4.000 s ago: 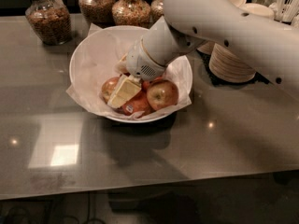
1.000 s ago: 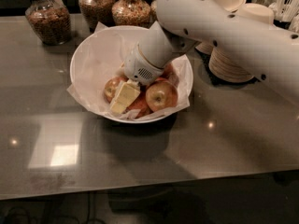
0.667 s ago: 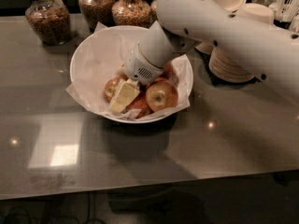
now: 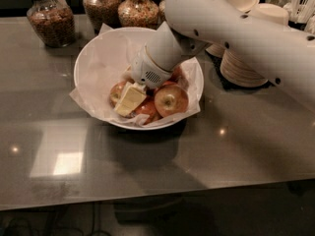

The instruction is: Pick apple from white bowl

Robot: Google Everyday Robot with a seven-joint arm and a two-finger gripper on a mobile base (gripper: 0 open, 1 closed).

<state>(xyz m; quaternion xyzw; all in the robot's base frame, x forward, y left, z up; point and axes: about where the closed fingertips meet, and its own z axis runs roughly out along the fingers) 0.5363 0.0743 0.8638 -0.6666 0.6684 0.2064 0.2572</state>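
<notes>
Tabletop (image 4: 147, 181) lies open in front of the white bowl (image 4: 84, 58), so the room for withdrawing is on that near side and straight up. In the bowl's front half the gripper (image 4: 129, 101) sits low among the fruit, against a red apple (image 4: 117, 91) on the side of the bowl away from the stacked paper bowls (image 4: 243, 68). Whether it is clenched or released I cannot tell. The apple (image 4: 171, 100), gold with its dimpled stem end up, rests just beside the gripper on the stack's side of the bowl, apparently not grasped. A short sideways shift looks needed. The arm (image 4: 236, 28) crosses the bowl's far rim, and jars (image 4: 49, 16) and the stack crowd the space behind it.
</notes>
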